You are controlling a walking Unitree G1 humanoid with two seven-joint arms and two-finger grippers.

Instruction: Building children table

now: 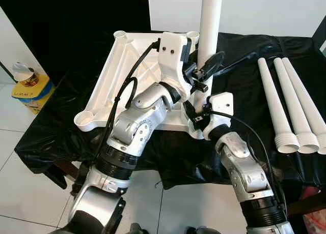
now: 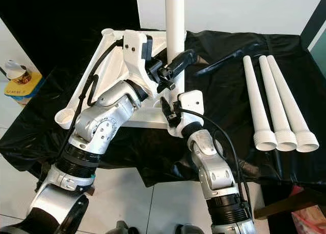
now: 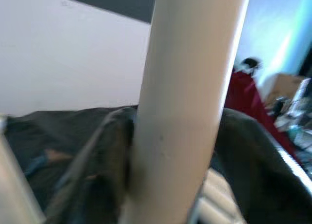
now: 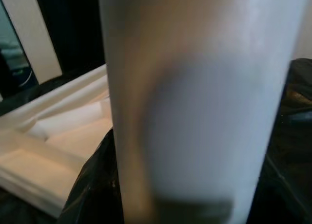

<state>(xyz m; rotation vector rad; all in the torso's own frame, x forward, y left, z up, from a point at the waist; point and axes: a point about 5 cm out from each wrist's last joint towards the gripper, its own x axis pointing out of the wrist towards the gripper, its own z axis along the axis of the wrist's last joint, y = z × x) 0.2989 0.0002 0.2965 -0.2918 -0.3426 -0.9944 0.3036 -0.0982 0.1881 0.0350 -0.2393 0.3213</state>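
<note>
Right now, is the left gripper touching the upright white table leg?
Touching. The left wrist view shows the left gripper with its black fingers pressed against both sides of the upright leg.

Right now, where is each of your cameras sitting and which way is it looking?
Left eye view: on my head, looking down at the upturned tabletop on the black cloth; both silver arms show.
Right eye view: beside it, same scene, three loose legs lying at my right.
Left wrist view: on my left wrist, looking along the left claw at the upright leg.
Right wrist view: on my right wrist, facing that leg.
Both wrist views share the upright leg.
</note>
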